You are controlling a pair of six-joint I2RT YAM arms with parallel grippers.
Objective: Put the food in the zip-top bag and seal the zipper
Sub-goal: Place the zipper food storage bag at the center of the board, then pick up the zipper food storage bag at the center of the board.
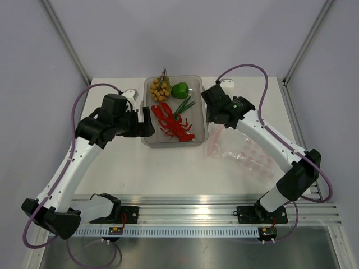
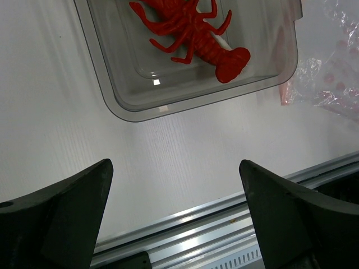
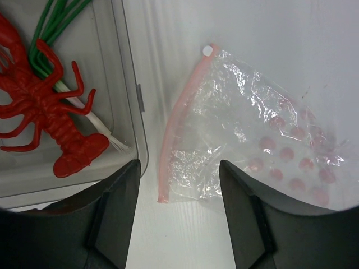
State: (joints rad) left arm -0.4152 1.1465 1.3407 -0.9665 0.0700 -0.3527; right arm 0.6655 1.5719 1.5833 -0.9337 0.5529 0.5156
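Note:
The food lies in a clear tray (image 1: 200, 138): a red lobster (image 1: 173, 124), a green bell pepper (image 1: 180, 89), a cluster of yellow balls (image 1: 160, 89) and thin green stalks (image 1: 184, 106). The zip-top bag (image 1: 247, 154) lies flat and empty to the right of the tray, its pink zipper (image 3: 176, 120) facing the tray. My right gripper (image 3: 179, 163) hovers open above the zipper's far end, holding nothing. My left gripper (image 2: 175, 163) is wide open over the table, just off the tray's left side, with the lobster (image 2: 190, 31) ahead of it.
A small white camera housing sits on each of my grippers. An aluminium rail (image 1: 190, 214) runs along the near edge. Frame posts rise at both back corners.

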